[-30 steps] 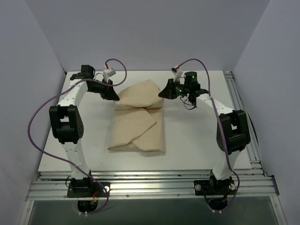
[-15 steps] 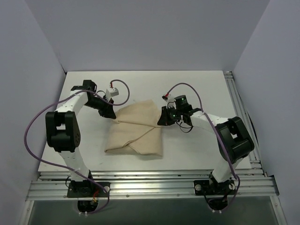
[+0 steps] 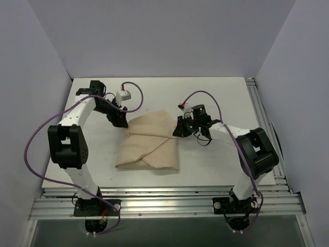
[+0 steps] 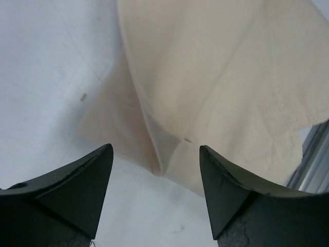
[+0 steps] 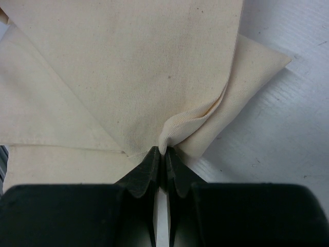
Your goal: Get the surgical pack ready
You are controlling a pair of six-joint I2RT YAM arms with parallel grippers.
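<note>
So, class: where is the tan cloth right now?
In the top view the cloth lies at the middle of the table, between the grippers: the open left gripper at its far-left corner, the right gripper pinching its far-right edge.

Both arms reach forward from their bases, elbows out, wrists turned in toward each other. The left gripper (image 3: 122, 122) points down, its jaws spread wide apart. The right gripper (image 5: 160, 152) sits low, jaws pressed together on a fold of tan cloth (image 5: 128, 77).
</note>
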